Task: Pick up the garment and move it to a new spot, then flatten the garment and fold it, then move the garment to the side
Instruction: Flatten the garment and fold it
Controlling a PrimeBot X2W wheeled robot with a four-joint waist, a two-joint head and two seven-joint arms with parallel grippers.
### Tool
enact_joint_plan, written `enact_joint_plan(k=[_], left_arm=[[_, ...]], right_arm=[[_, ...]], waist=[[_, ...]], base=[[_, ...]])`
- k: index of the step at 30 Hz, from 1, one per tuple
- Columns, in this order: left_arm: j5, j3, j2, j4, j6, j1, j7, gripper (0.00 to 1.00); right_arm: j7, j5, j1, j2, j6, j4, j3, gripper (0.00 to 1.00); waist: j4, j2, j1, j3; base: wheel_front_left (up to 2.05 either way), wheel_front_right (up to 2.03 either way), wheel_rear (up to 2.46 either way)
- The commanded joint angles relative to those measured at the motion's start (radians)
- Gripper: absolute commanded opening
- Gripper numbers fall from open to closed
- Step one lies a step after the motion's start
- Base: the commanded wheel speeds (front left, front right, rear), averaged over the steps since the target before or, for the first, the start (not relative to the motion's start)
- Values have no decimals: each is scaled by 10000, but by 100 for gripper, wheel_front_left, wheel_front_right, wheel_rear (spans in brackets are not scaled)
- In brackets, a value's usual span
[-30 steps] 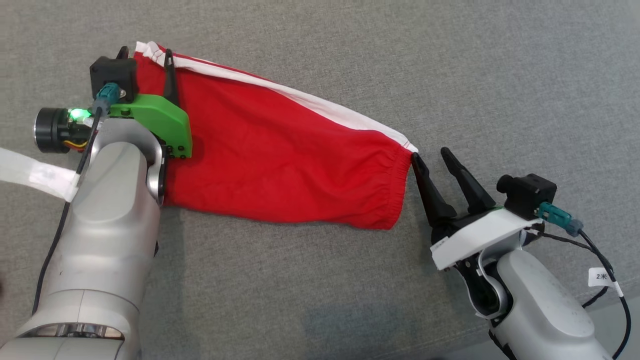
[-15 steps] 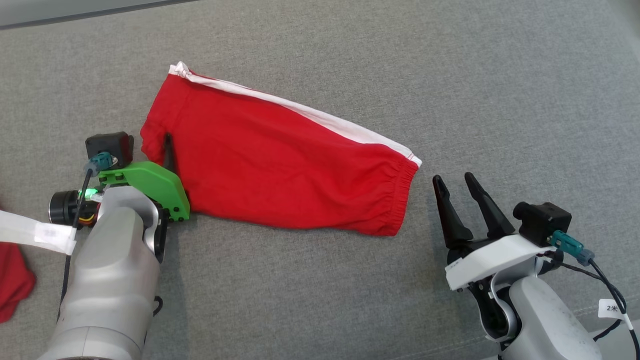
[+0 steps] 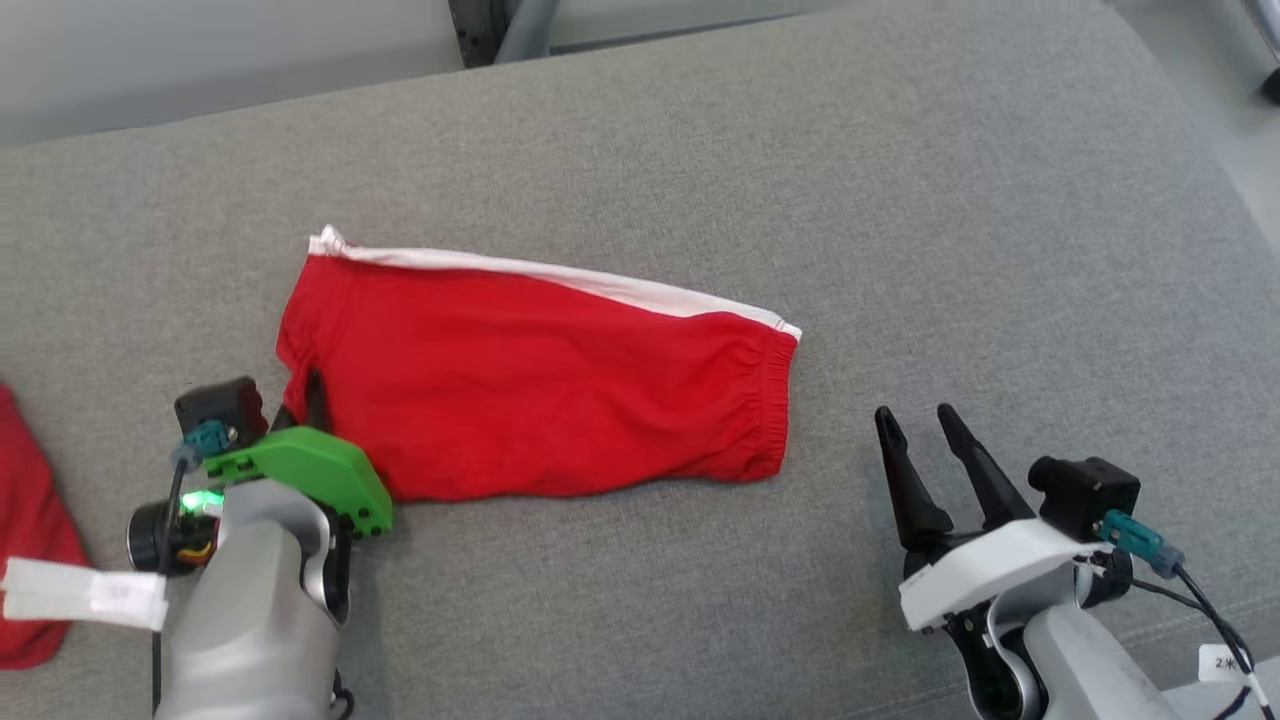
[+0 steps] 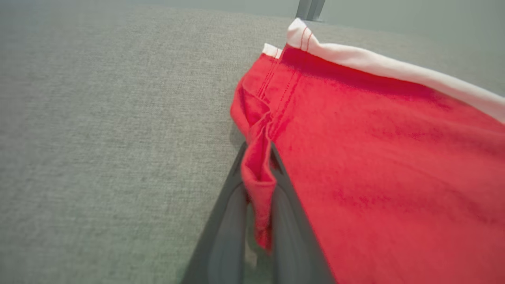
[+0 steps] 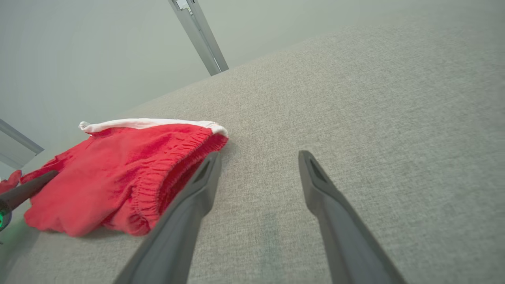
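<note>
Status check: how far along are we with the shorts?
Done, by the look of it: the red shorts lie flat on the grey cushion, apparently folded in half lengthwise, white stripe along the far edge. In hand: the left gripper is shut on the leg-hem corner; the right gripper stands open, apart from the waistband. To do: any further fold, then moving them aside.
</note>
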Motion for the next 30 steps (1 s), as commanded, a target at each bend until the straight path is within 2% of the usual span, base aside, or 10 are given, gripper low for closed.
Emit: enact_joint_plan(k=[1, 6, 14, 15, 16, 17, 22, 30], left_arm=[[-93, 90, -8, -107, 79, 280, 1, 0], [-257, 387, -155, -1179, 141, 1732, 0, 0], [-773, -16, -241, -2448, 187, 3491, -2, 0], [-831, -138, -239, -2628, 234, 3625, -2, 38], [-876, -233, -234, -2824, 293, 3756, -3, 88], [-864, -323, -233, -3042, 359, 3882, -2, 100], [-318, -530, -236, -4237, 738, 4536, -2, 100], [592, -39, -236, -6607, 971, 5805, -3, 100]], right_arm=[[2, -44, 177, -10, -3, 39, -31, 100], [2, -144, 762, 4, -3, 101, -314, 100], [2, -308, 1157, -36, -3, 169, -376, 100], [2, -314, 1162, -50, -3, 180, -355, 100], [2, -333, 1183, -50, -3, 173, -342, 100], [2, -341, 1195, -50, -3, 173, -333, 100], [2, -354, 1223, -94, -3, 141, -264, 100], [2, -667, 1112, 39, -3, -185, -335, 100]], waist=[[252, 30, 0, -667], [795, 30, 0, -1433], [1253, 30, 0, -1778], [1265, 30, 0, -1789], [1272, 30, 0, -1804], [1273, 30, 0, -1817], [1222, 30, 0, -1945], [1141, 30, 0, -2189]], base=[[0, 0, 0], [0, 0, 0], [0, 0, 0], [0, 0, 0], [0, 0, 0], [0, 0, 0], [0, 0, 0], [0, 0, 0]])
